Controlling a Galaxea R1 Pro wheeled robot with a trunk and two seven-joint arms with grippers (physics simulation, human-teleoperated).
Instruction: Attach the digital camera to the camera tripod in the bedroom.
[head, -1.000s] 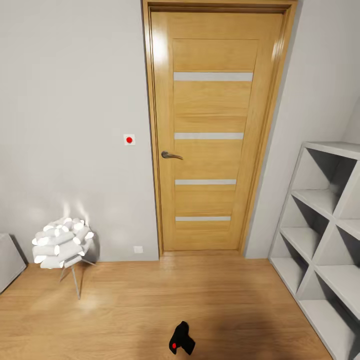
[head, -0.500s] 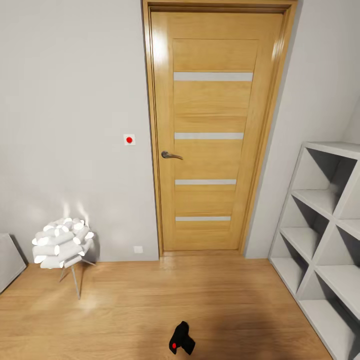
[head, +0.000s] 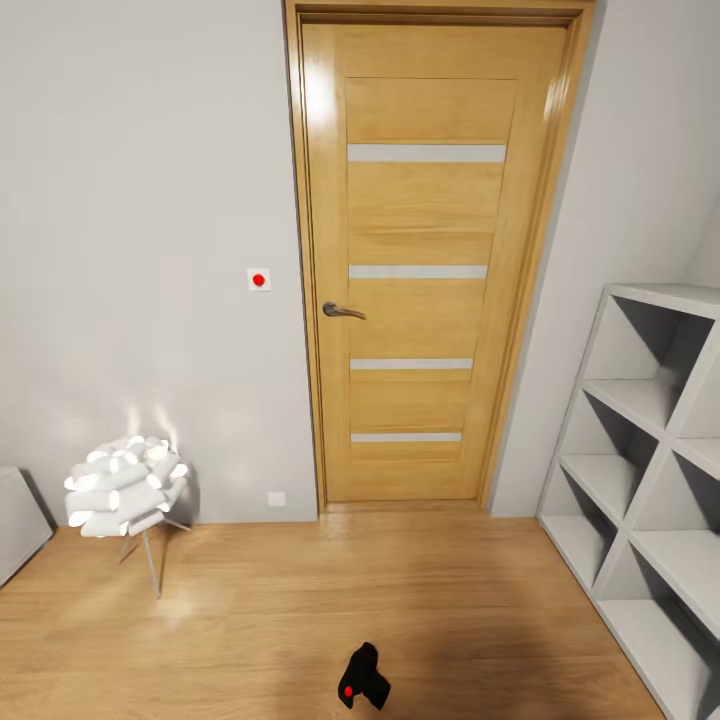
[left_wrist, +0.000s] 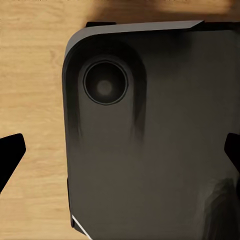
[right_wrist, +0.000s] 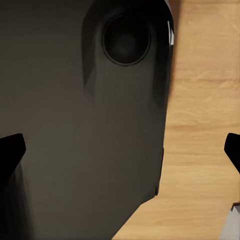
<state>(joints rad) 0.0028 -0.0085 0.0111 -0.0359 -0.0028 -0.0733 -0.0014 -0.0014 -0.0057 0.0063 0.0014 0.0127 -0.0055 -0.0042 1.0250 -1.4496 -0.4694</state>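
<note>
While both grippers (left_wrist: 120, 150) (right_wrist: 120, 150) hang spread wide (holding nothing) over the robot's base (left_wrist: 165, 150), the digital camera (head: 362, 677) lies on the floor (head: 250, 620).

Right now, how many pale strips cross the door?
4, stacked down the door: one near the top, one above the handle, two below.
</note>
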